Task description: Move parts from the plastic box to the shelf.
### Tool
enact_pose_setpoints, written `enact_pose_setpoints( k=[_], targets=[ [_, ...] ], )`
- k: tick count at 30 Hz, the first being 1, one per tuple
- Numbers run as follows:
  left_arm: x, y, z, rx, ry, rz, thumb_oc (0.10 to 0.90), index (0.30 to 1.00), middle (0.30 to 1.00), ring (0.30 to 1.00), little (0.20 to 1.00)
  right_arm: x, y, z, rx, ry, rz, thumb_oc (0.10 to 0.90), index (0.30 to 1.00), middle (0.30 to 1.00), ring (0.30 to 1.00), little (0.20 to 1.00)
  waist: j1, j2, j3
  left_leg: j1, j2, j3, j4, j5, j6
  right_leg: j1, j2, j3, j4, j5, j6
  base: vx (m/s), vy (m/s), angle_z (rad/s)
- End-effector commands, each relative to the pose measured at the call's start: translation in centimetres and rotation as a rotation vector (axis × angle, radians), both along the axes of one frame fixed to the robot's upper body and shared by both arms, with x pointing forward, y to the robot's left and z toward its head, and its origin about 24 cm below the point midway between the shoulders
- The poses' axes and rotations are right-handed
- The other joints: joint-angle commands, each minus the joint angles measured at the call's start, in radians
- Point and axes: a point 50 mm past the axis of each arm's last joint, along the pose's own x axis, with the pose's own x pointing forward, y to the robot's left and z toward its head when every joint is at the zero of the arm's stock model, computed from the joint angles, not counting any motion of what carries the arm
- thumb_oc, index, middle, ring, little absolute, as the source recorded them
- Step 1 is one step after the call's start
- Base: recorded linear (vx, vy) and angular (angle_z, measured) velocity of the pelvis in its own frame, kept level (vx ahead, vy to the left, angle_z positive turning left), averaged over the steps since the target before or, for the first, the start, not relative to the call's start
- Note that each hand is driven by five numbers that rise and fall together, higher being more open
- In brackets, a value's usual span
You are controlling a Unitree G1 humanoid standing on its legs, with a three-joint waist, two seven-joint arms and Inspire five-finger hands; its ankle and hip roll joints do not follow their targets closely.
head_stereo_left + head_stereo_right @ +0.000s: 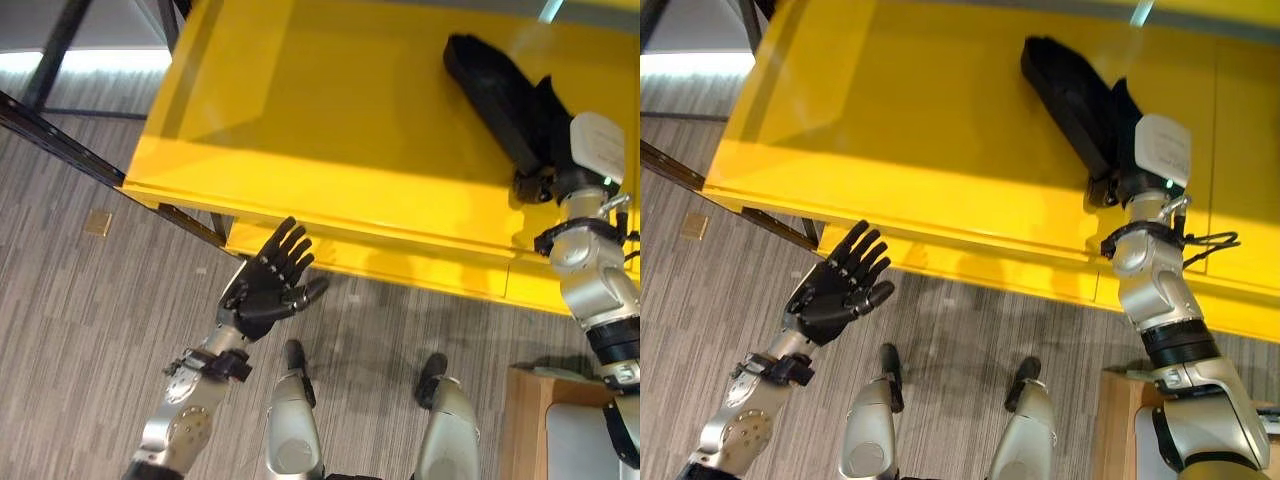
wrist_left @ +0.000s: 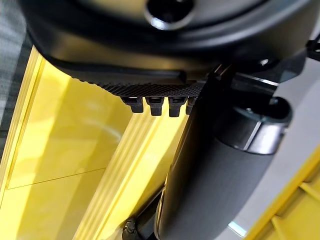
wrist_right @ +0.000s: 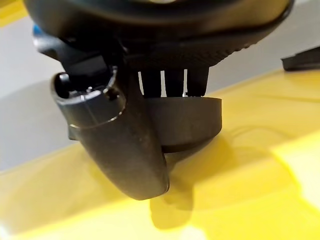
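Left eye view — yellow shelf (image 1: 330, 150), grey floor (image 1: 90, 330)

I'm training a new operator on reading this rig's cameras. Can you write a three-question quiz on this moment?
1. True or false: the left hand is shut on a part.
2. Which hand holds the black part? A) left B) right C) neither
3. Fill in: the black part is held over the ____ shelf.

Key
1. False. The left hand hangs open and holds nothing, over the floor in front of the shelf's edge.
2. B. The right hand has its fingers and thumb round the part's near end.
3. Yellow.
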Motion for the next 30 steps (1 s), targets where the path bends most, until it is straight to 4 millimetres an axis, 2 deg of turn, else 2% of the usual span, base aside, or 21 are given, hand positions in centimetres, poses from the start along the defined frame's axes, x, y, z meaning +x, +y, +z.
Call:
enact_pose_setpoints(
  k=[1, 11, 14, 15, 17, 20, 24, 25, 30],
  targets=[
    [-0.9, -0.9, 4.4, -0.038, -0.252, -0.046, 0.9, 1.0, 1.0, 1.0, 1.0, -0.1, -0.4, 5.1, -0.072, -0.144, -0.023, 0.4, 0.3, 0.3, 0.3, 0.3, 0.003, -0.007, -0.026, 0.031, 0.018, -0.027, 0.02, -0.071, 0.029, 0.029, -0.004, 0.043, 0.006, -0.033, 0.025, -0.08, -0.031, -0.04],
    [-0.4, -1.8, 4.8, -0.062, -0.258, -0.049, 0.9, 1.0, 1.0, 1.0, 1.0, 0.2, -1.9, 5.6, -0.038, -0.163, -0.129, 0.4, 0.3, 0.3, 0.3, 0.3, -0.021, -0.001, -0.011, 0.007, 0.008, -0.009, 0.011, -0.076, 0.033, -0.032, 0.008, 0.074, 0.001, -0.026, 0.023, -0.06, -0.001, -0.05],
    [-0.3, -2.2, 4.8, -0.073, -0.247, -0.081, 0.9, 1.0, 1.0, 1.0, 1.0, 0.4, -2.4, 5.1, 0.104, -0.173, -0.119, 0.4, 0.3, 0.3, 0.3, 0.3, -0.026, 0.002, -0.011, 0.009, 0.007, -0.002, 0.003, -0.076, 0.035, -0.038, 0.012, 0.081, -0.007, -0.022, 0.02, -0.02, 0.006, -0.06],
    [-0.3, -2.7, 4.8, -0.076, -0.23, -0.106, 0.9, 1.0, 1.0, 1.0, 1.0, 0.6, -2.4, 4.9, 0.244, -0.196, -0.105, 0.4, 0.3, 0.3, 0.3, 0.3, -0.027, 0.003, -0.011, 0.013, 0.008, 0.002, -0.001, -0.077, 0.035, -0.037, 0.011, 0.081, -0.013, -0.019, 0.02, 0.0, 0.0, 0.0],
    [-0.3, -3.0, 4.7, -0.076, -0.22, -0.129, 0.9, 1.0, 1.0, 1.0, 1.0, 0.7, -2.5, 5.0, 0.29, -0.223, -0.105, 0.4, 0.3, 0.3, 0.3, 0.3, -0.028, 0.006, -0.011, 0.024, 0.006, 0.004, -0.008, -0.079, 0.036, -0.03, 0.009, 0.08, -0.019, -0.018, 0.019, 0.0, 0.0, 0.0],
    [-0.4, -3.4, 4.4, -0.073, -0.214, -0.138, 0.9, 1.0, 1.0, 1.0, 1.0, 1.2, -2.9, 4.6, 0.452, -0.236, -0.105, 0.4, 0.3, 0.3, 0.3, 0.3, -0.029, 0.019, -0.011, 0.053, -0.001, 0.013, -0.032, -0.074, 0.035, -0.014, 0.008, 0.085, -0.031, -0.016, 0.018, 0.01, 0.045, -0.01],
    [-0.4, -3.4, 4.4, -0.073, -0.214, -0.138, 0.9, 1.0, 1.0, 1.0, 1.0, 1.2, -2.9, 4.6, 0.452, -0.236, -0.104, 0.4, 0.3, 0.3, 0.3, 0.3, -0.029, 0.019, -0.011, 0.054, -0.001, 0.014, -0.033, -0.074, 0.035, -0.014, 0.008, 0.085, -0.031, -0.016, 0.018, 0.02, 0.034, -0.02],
    [-0.4, -3.4, 4.5, -0.08, -0.212, -0.133, 0.9, 1.0, 1.0, 1.0, 1.0, 1.6, -2.6, 4.6, 0.541, -0.252, -0.066, 0.4, 0.3, 0.3, 0.3, 0.3, -0.031, 0.038, -0.011, 0.086, -0.007, 0.025, -0.046, -0.073, 0.033, 0.007, -0.004, 0.083, -0.03, -0.02, 0.017, 0.07, 0.111, 0.0],
    [-0.6, -3.7, 4.6, -0.073, -0.219, -0.144, 0.9, 1.0, 1.0, 1.0, 1.0, 1.9, -2.7, 4.5, 0.678, -0.256, -0.043, 0.4, 0.3, 0.3, 0.3, 0.3, -0.032, 0.052, -0.011, 0.115, -0.01, 0.036, -0.061, -0.068, 0.03, 0.026, -0.019, 0.085, -0.041, -0.015, 0.019, 0.05, 0.073, -0.03]
  ],
)
